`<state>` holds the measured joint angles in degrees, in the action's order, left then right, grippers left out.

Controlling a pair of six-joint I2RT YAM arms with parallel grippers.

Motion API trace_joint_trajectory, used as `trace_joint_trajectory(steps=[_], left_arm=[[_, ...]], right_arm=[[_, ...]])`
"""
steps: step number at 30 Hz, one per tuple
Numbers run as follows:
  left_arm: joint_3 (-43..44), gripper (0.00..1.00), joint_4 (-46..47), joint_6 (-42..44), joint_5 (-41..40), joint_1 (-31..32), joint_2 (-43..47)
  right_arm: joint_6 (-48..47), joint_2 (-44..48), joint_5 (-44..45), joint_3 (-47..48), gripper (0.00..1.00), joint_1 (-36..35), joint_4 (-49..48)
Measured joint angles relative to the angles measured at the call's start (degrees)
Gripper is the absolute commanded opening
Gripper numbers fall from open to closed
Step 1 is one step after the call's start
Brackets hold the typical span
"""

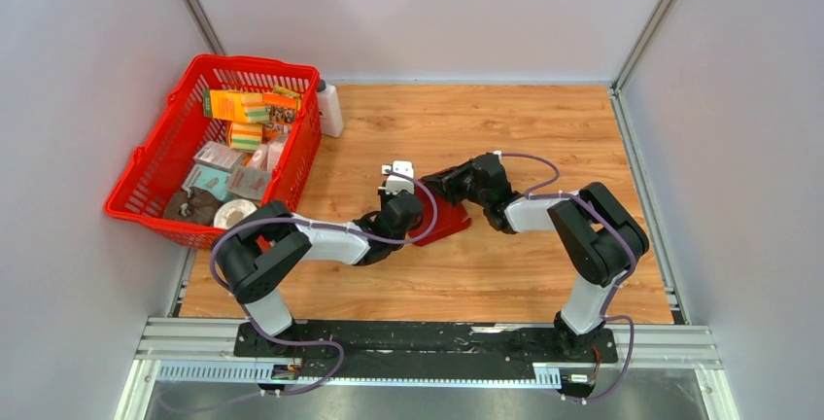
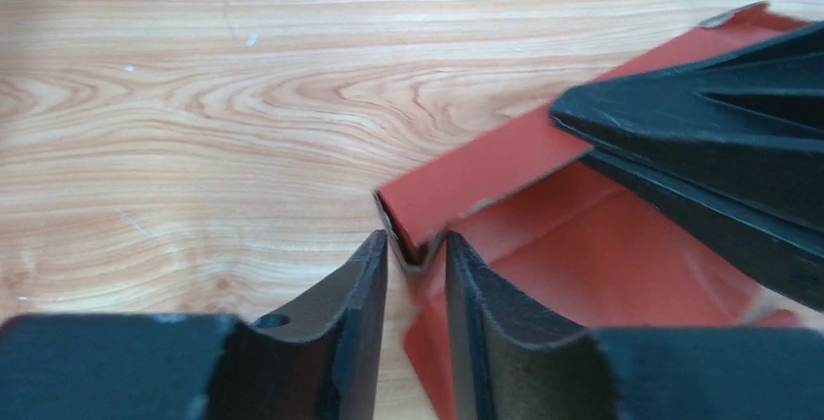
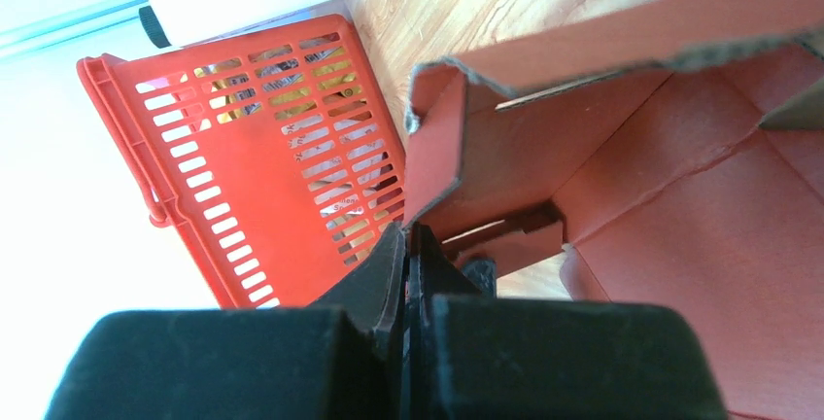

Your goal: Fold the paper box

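The red mesh basket (image 1: 257, 61) sits at the far left of the bench (image 1: 486, 128) and it's pretty full: orange packages (image 1: 233, 106) toward the back, grey and teal packs (image 1: 220, 158) in the middle, and a pale roll (image 1: 233, 213) plus something dark at the near end. A white bottle (image 1: 329, 109) stands just outside its far right corner. The paper box (image 1: 445, 222) is mid-bench, right between the two arms and well apart from the basket. It's half formed, with the base flat on the wood and one side wall standing up. That wall runs diagonally from near-left to far-right, from one hand to the other. The arms hide too much to call the sheet's full outline. The right hand (image 3: 413, 235) is clenched on an edge of the cardboard, fingers pressed together. The left hand (image 2: 413, 245) straddles the wall's near corner with a narrow gap, and I honestly can't tell if it's actually pinching.
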<state>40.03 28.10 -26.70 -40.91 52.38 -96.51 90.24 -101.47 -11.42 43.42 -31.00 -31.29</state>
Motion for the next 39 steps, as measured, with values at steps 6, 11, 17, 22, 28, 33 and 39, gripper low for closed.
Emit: trace_joint_trajectory(steps=[6, 11, 17, 22, 28, 33, 39], left_arm=[[4.48, 0.06, -4.83, -2.49, -6.80, 0.15, -3.56], [6.62, 0.11, -7.37, -4.72, -9.53, 0.33, -4.96], [4.22, 0.26, -3.87, -3.06, -8.26, 0.35, -4.90], [4.85, 0.00, -5.46, -2.93, -9.46, 0.33, -5.07], [8.13, 0.00, -9.66, -3.98, -11.78, 0.52, -6.16], [6.01, 0.00, -6.56, -4.04, -11.19, 0.87, -6.14], [0.15, 0.00, 0.24, -2.01, -10.05, 0.31, -3.82]], right_arm=[[0.48, 0.00, 0.24, -0.31, 0.00, -0.09, 0.04], [0.87, 0.00, 0.35, -0.31, 0.00, -0.11, 0.02], [0.85, 0.00, -0.74, -0.31, 0.00, -0.24, -0.22], [1.40, 0.00, -1.25, -0.68, 0.00, -0.44, -0.61], [2.97, 0.50, -0.48, -2.14, 0.00, -0.37, -2.84], [-0.90, 1.62, -0.26, -2.36, 0.29, -0.48, -1.38], [-23.28, 9.35, -0.39, 0.35, 0.60, 0.04, 10.86]])
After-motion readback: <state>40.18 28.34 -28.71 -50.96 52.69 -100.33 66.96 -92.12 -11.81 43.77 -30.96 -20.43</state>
